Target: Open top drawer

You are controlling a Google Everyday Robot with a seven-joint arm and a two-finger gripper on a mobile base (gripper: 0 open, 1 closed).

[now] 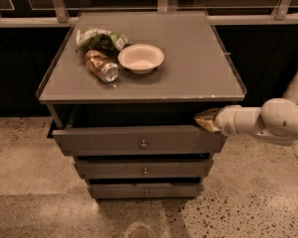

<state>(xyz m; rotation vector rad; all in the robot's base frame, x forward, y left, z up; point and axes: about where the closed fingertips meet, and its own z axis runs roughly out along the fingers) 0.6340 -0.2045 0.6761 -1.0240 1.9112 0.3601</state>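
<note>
The top drawer (114, 141) is the widest grey drawer front, with a small round metal knob (143, 144) at its centre. It stands pulled out from the cabinet, with a dark gap above its panel. My gripper (204, 121) comes in from the right on a white arm (268, 120). It sits at the drawer's upper right corner, just above the panel's top edge and under the cabinet top.
Below are the medium drawer (144, 169) and the narrow drawer (145, 190). On the cabinet top (188, 68) lie a white bowl (141, 58), a tipped can (102, 66) and a green bag (102, 37). A railing runs behind. Speckled floor (248, 202) surrounds the cabinet.
</note>
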